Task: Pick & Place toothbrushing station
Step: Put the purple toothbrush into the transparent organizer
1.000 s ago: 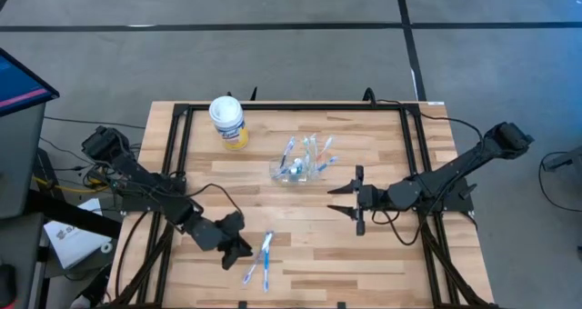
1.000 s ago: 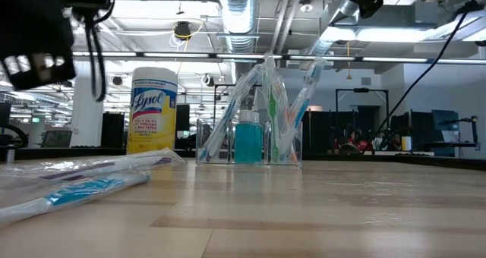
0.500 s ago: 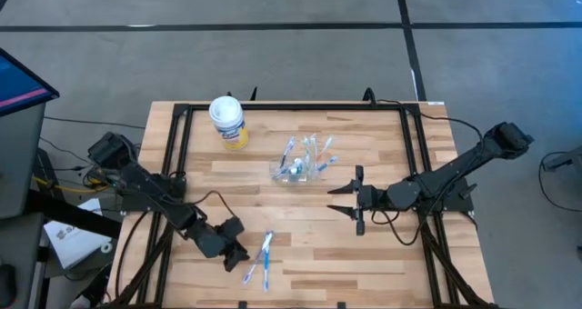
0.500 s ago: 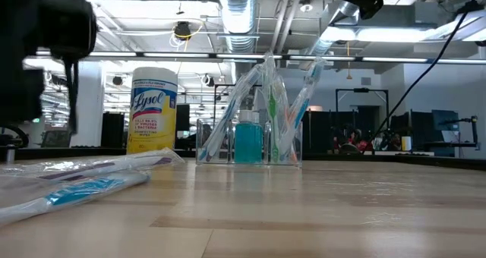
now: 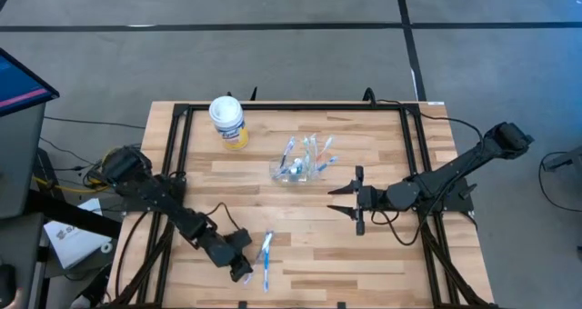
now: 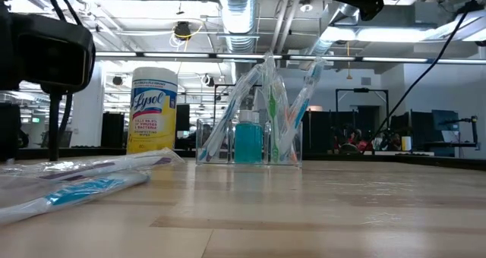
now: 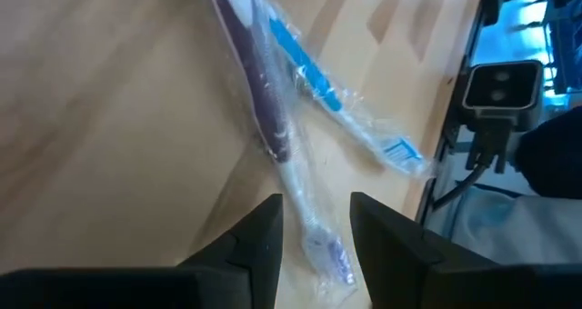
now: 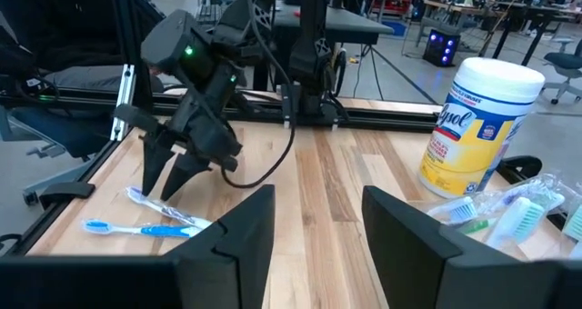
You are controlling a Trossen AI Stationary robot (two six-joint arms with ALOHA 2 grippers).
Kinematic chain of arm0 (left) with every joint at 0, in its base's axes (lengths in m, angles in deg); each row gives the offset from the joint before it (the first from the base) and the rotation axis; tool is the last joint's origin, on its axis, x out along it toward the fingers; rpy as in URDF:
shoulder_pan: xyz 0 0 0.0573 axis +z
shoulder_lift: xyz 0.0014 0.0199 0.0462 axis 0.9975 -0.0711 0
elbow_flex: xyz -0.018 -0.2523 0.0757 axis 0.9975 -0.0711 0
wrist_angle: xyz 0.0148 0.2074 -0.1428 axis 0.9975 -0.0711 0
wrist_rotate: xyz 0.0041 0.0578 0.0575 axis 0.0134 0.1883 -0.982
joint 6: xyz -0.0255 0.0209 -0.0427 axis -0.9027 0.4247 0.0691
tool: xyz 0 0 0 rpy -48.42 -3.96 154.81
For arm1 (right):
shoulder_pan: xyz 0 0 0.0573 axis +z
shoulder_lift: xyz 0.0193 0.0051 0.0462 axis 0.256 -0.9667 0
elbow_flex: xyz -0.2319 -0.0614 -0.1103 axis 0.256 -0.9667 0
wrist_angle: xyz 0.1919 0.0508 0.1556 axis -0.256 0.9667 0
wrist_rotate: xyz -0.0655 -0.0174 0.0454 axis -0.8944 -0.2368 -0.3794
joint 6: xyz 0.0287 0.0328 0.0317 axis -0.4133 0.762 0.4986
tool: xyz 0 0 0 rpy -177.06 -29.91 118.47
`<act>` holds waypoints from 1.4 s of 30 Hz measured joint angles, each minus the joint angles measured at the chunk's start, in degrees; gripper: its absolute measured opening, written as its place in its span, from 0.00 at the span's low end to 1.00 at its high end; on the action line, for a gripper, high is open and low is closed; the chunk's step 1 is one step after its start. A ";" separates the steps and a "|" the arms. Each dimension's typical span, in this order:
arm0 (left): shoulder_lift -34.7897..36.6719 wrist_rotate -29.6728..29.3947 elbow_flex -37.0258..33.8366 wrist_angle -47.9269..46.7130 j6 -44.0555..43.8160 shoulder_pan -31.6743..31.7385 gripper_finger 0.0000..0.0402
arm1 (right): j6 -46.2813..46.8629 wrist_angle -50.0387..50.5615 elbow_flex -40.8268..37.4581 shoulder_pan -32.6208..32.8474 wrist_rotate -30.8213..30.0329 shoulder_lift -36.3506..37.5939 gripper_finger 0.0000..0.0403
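Two wrapped toothbrushes lie flat on the wooden table near its front edge: a blue-handled one (image 5: 266,253) (image 7: 314,73) and a purple-and-white one (image 7: 259,100) (image 8: 164,209). My left gripper (image 5: 243,272) (image 7: 316,200) is open and slants down over the purple one. Its fingers stand either side of the thin neck by the bristle head (image 7: 318,245), with a gap on both sides. A clear plastic cup (image 5: 296,170) (image 6: 247,140) at mid-table holds several toothbrushes and a teal tube. My right gripper (image 5: 346,200) (image 8: 318,227) is open, above the table right of the cup.
A white tub with a yellow label (image 5: 227,123) (image 6: 154,110) stands at the back left. A black frame (image 5: 182,118) runs along the table's edges. Bare wood lies between the cup and the two loose toothbrushes.
My left gripper has come down and toward the table's near edge, rolling as it went, and now stands over the near end of the purple-and-white toothbrush. The toothbrushes have not moved.
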 joint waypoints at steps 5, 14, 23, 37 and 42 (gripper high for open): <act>-3.20 2.07 1.96 0.15 -0.21 0.04 0.31 | 0.02 0.16 0.00 0.00 0.00 0.00 0.39; -4.31 2.21 2.81 -0.22 -0.33 0.04 0.23 | 0.00 0.41 0.00 0.00 0.00 0.00 0.37; -4.36 2.19 2.81 -1.77 -0.36 0.20 0.01 | 0.00 0.39 0.00 0.00 0.00 0.00 0.37; -1.27 2.06 2.55 -1.11 0.18 0.17 0.00 | 0.01 0.37 0.00 0.00 0.00 0.00 0.37; 2.68 -0.99 2.55 -0.58 2.64 0.18 0.00 | 0.00 0.39 0.00 0.00 0.00 0.00 0.37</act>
